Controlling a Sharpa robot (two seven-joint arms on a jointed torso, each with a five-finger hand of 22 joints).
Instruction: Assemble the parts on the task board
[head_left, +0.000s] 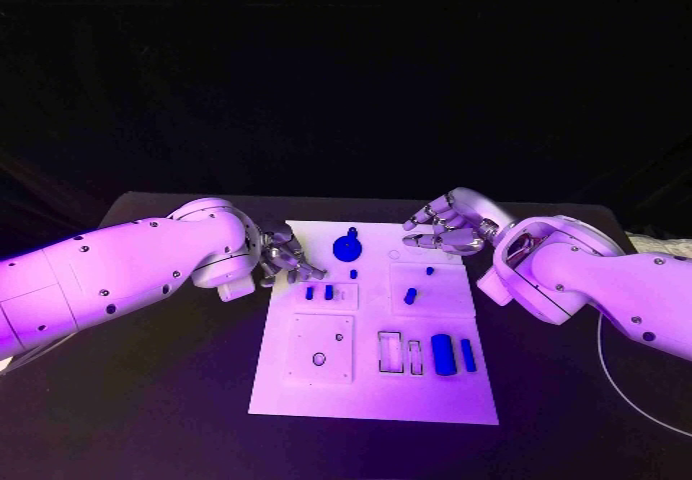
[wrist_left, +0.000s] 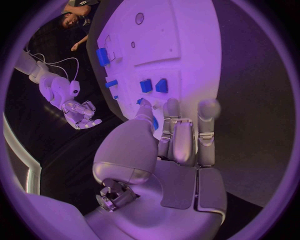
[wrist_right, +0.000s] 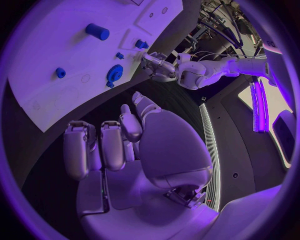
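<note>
table (head_left: 577, 420): black, carrying the white task board at its middle
task board (head_left: 368, 395): lies flat between the two arms, with outlined recesses across its near half
left hand (head_left: 289, 260): over the board's left edge toward the far end, fingers loosely curled and apart, grasping nothing; the fingertips (wrist_left: 208, 107) hang just short of two small parts
right hand (head_left: 450, 228): hovers off the board's far right corner, fingers bent inward but spread, nothing in them
gear part (head_left: 348, 246): round, blue, toothed, at the far middle of the board between the hands
long parts (head_left: 453, 355): two blue bars side by side at the near right
small parts (head_left: 317, 293): two short blue pieces beside the left hand; another (head_left: 411, 295) sits right of centre
</note>
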